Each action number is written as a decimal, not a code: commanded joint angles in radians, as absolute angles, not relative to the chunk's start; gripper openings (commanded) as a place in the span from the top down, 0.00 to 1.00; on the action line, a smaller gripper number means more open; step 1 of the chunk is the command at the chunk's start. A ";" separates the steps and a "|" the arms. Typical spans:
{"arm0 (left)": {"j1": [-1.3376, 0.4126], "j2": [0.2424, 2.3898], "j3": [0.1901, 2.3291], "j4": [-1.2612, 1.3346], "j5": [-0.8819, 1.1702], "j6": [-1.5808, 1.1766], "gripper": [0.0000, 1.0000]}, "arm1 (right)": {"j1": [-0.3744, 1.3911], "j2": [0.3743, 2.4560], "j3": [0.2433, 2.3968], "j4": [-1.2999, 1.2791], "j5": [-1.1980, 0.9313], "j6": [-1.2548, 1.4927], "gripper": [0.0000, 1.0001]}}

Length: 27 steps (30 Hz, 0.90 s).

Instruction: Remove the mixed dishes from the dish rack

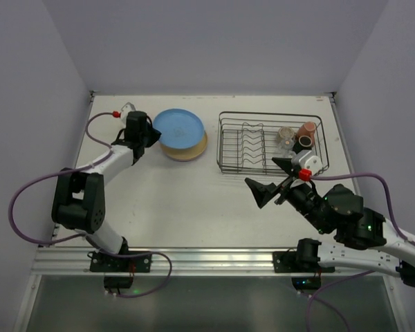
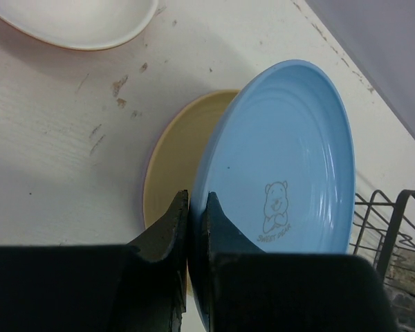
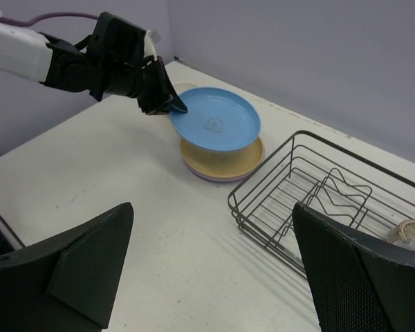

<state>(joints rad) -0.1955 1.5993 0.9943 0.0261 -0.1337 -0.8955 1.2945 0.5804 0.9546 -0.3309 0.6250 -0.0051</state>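
Dish rack (image 1: 225, 149) stands on the far right part of the table (image 1: 194, 200) in the top view, with some mugs (image 1: 306, 131) and a glass (image 1: 286, 135) in its right end. Left of it and apart from it, the blue plate (image 1: 182, 124) is over the tan plate (image 1: 196, 149). The left gripper (image 1: 151, 135) is at the left rim of the blue plate. The right gripper (image 1: 271, 180) hangs near the front side of the rack, jaws spread wide with nothing between them.

In the left wrist view, the fingers (image 2: 167, 228) are pinched almost together on the rim of the blue plate (image 2: 290, 152), which carries a small bear drawing. The tan plate (image 2: 180, 159) lies below it. A bowl (image 2: 76, 21), white inside, is at the upper left.

In the right wrist view, the wide-open right gripper (image 3: 213, 214) frames the scene. The blue plate (image 3: 218, 121) is held up at its left side above the tan plate (image 3: 225, 158), and a lilac plate (image 3: 206, 176) shows under that. Whether the blue plate touches the tan one on the right, I cannot tell. The dish rack (image 3: 263, 200) is just to the right.
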 commanded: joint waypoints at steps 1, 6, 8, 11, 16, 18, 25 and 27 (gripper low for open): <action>-0.184 1.649 1.077 0.094 -0.213 -0.864 0.99 | 1.293 0.563 0.943 -0.307 0.601 0.015 0.01; -0.187 1.706 1.071 0.072 -0.233 -0.839 0.99 | 1.293 0.563 0.936 -0.288 0.598 0.008 0.01; -0.190 1.724 1.071 0.066 -0.236 -0.830 1.00 | 1.293 0.564 0.933 -0.290 0.600 0.008 0.01; -0.193 1.746 1.081 0.051 -0.235 -0.819 0.99 | 1.293 0.572 0.933 -0.293 0.600 0.008 0.01; -0.227 1.743 1.091 0.040 -0.261 -0.807 0.92 | 1.293 0.577 0.934 -0.293 0.595 0.008 0.01; -0.238 1.753 1.104 0.035 -0.258 -0.805 0.91 | 1.293 0.577 0.933 -0.290 0.595 0.005 0.01; -0.261 1.790 1.129 0.014 -0.268 -0.813 0.88 | 1.293 0.568 0.930 -0.293 0.591 -0.021 0.01; -0.261 1.793 1.129 0.006 -0.276 -0.818 0.86 | 1.293 0.565 0.928 -0.298 0.591 -0.020 0.01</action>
<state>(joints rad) -0.2546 1.7847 1.0889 0.0017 -0.2211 -0.8185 1.2945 0.5690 0.9340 -0.3283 0.6056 -0.0158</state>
